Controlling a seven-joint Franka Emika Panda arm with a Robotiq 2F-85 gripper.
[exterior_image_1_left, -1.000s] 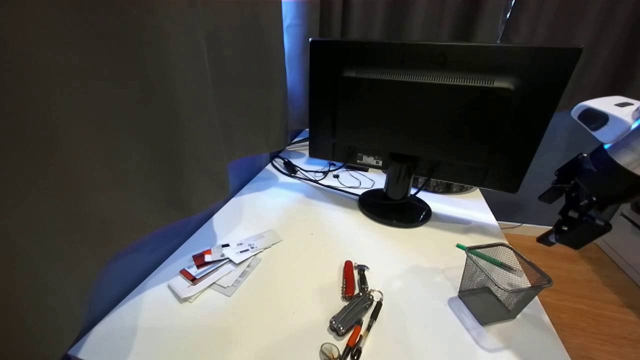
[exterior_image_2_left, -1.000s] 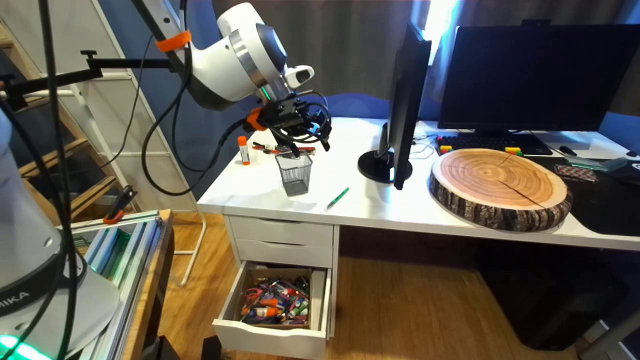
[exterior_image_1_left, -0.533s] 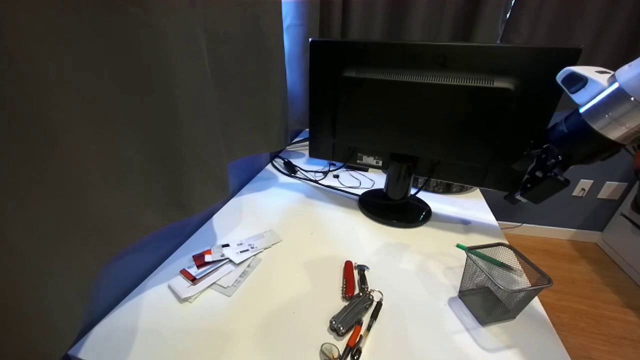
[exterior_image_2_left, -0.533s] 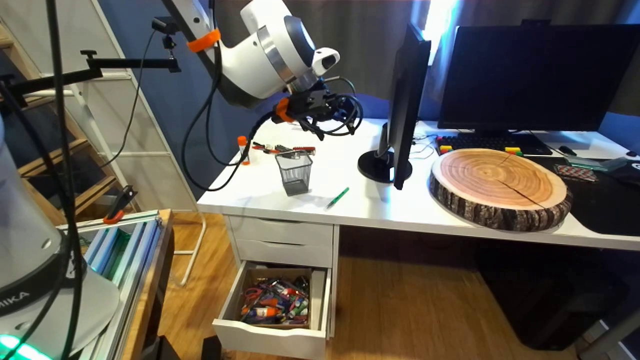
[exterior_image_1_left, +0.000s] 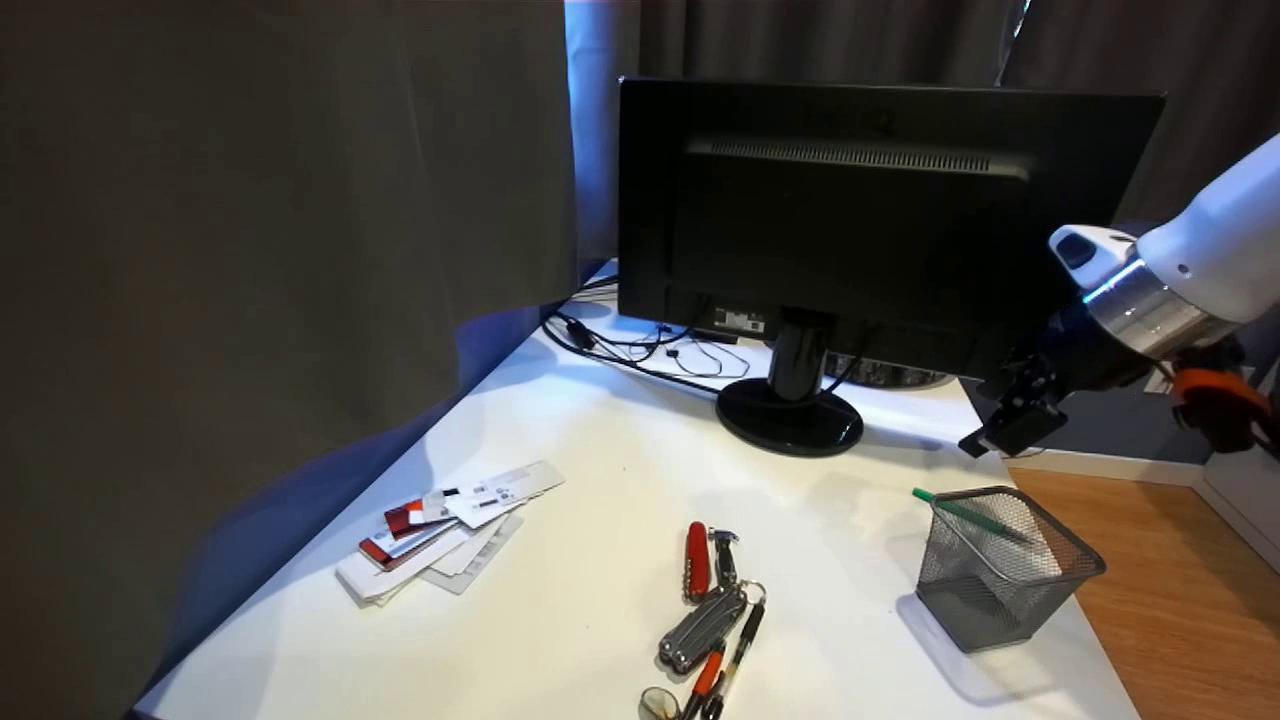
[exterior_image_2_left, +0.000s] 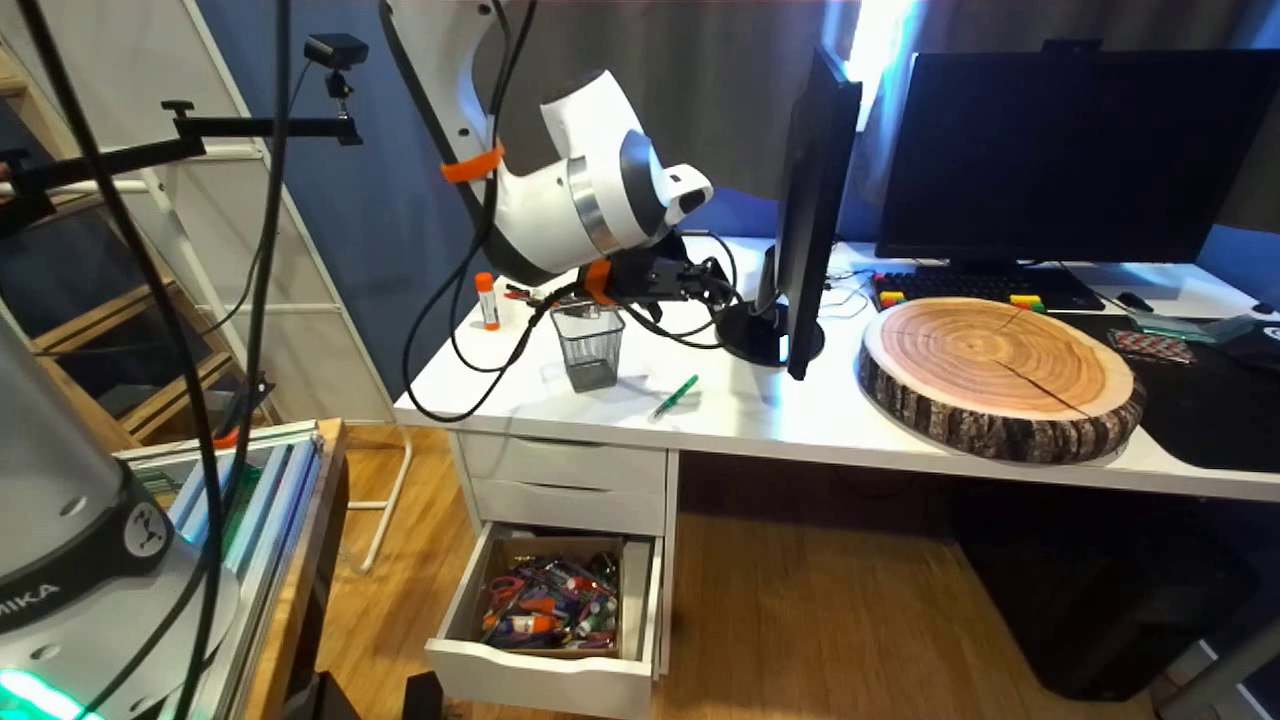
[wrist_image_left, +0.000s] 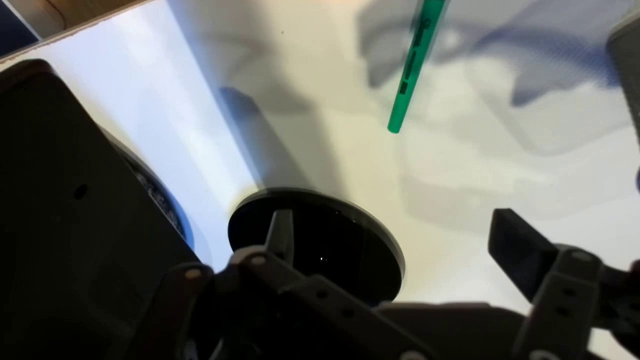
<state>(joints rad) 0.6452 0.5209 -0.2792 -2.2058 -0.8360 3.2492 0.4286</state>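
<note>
Wrist view: the claw (wrist_image_left: 400, 235) is spread wide with nothing held, and the green pen (wrist_image_left: 415, 70) is seen on the worktop (wrist_image_left: 450, 160) near the black screen foot (wrist_image_left: 345, 235), so reaching seems in hand, and the claw should be brought over the green pen.

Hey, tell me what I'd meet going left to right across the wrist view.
Monitor, round black stand base, green pen, edge of the mesh cup.

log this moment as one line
claw: open, holding nothing, above desk; green pen: lying on desk, apart from mesh cup; mesh cup: upright; lower drawer: open
</note>
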